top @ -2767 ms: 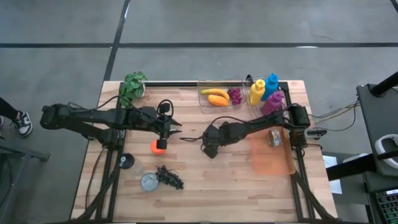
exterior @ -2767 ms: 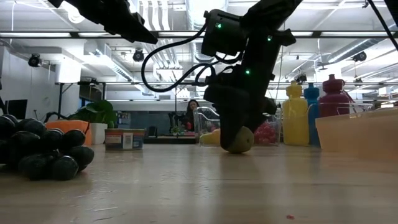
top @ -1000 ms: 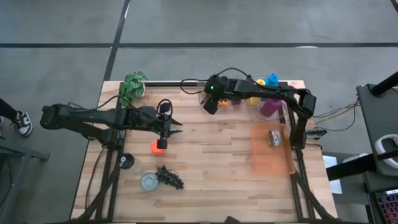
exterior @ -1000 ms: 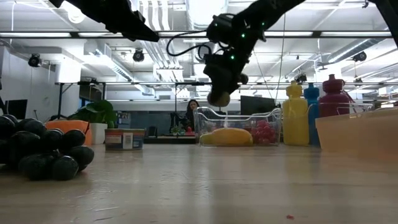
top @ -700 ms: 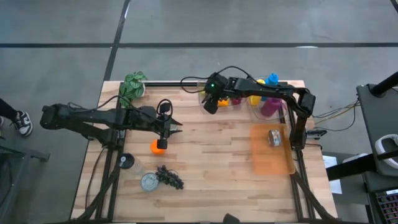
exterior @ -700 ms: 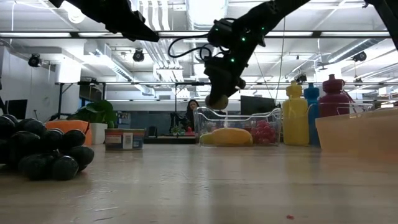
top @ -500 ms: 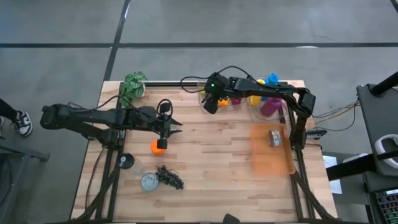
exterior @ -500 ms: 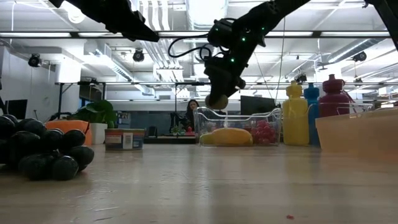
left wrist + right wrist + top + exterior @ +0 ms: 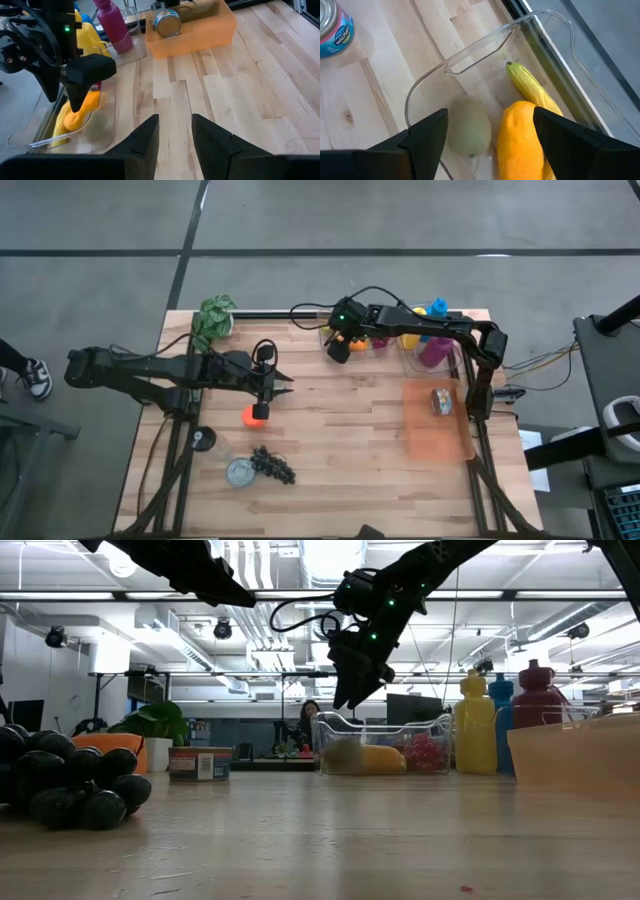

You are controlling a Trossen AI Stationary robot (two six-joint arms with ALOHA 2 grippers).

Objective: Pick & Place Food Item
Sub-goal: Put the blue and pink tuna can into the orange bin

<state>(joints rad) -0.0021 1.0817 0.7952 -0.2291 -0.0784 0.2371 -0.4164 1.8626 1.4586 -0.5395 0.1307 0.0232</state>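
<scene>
A clear plastic bin (image 9: pixel 323 321) stands at the table's far edge. In it lie a yellow banana (image 9: pixel 530 85), an orange-yellow fruit (image 9: pixel 520 135) and a pale green round fruit (image 9: pixel 470 131), which shows blurred behind the bin's wall (image 9: pixel 345 753) in the low view. My right gripper (image 9: pixel 350 695) hangs open above the bin's left end, nothing between its fingers (image 9: pixel 427 135). My left gripper (image 9: pixel 175 135) hovers open over the table's left middle, above a small orange fruit (image 9: pixel 256 414) that lies on the wood.
An orange tray (image 9: pixel 437 435) holding a can (image 9: pixel 441 400) stands at the right. Yellow, blue and magenta bottles (image 9: pixel 425 330) stand right of the bin. A potted plant (image 9: pixel 213 318) is at the far left; dark grapes (image 9: pixel 272 464) and a can (image 9: pixel 240 472) lie near-left.
My right gripper has moved from low over the table's middle to above the clear bin, letting go of the pale green fruit. The fruit has dropped from between the fingers into the bin's left end beside the orange-yellow fruit.
</scene>
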